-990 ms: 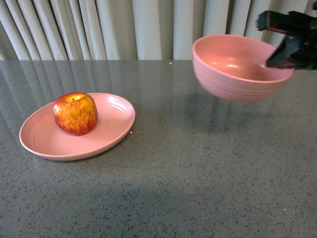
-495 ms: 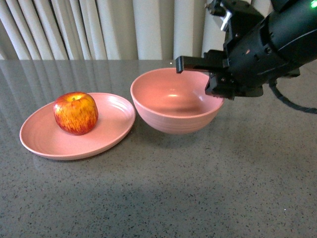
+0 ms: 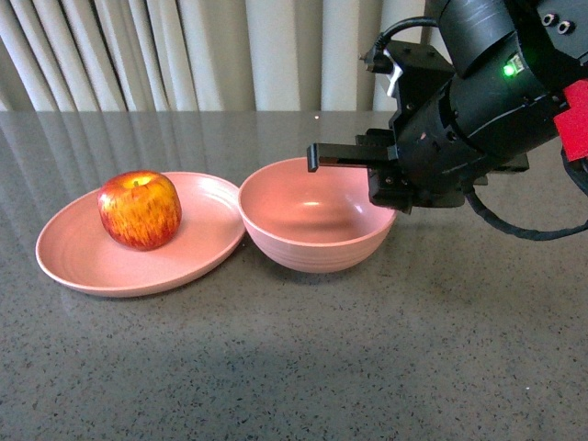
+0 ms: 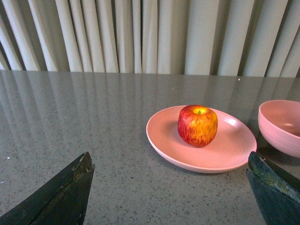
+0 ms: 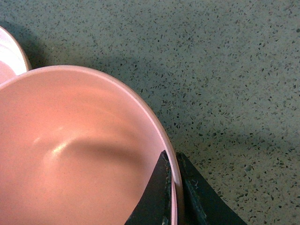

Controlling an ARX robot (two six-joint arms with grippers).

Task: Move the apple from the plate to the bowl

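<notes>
The red, yellow-streaked apple (image 3: 140, 209) sits on the shallow pink plate (image 3: 83, 262) at the left of the table. The deep pink bowl (image 3: 312, 216) is held right beside the plate, its rim at the plate's right edge. My right gripper (image 3: 386, 188) is shut on the bowl's right rim; in the right wrist view the two fingers pinch the rim (image 5: 174, 180) of the empty bowl (image 5: 70, 154). My left gripper (image 4: 171, 187) is open and empty, low over the table, with the apple (image 4: 197, 125), the plate (image 4: 225, 150) and part of the bowl (image 4: 281, 126) ahead of it.
The table is grey speckled stone (image 3: 367, 367). Pale pleated curtains (image 3: 184, 55) hang behind its far edge. The right arm's black body (image 3: 487, 101) and cable stand over the table's right side.
The right arm carried the bowl from the upper right, down and left, and it now is held just above the table beside the plate. Apple and plate have not moved.
</notes>
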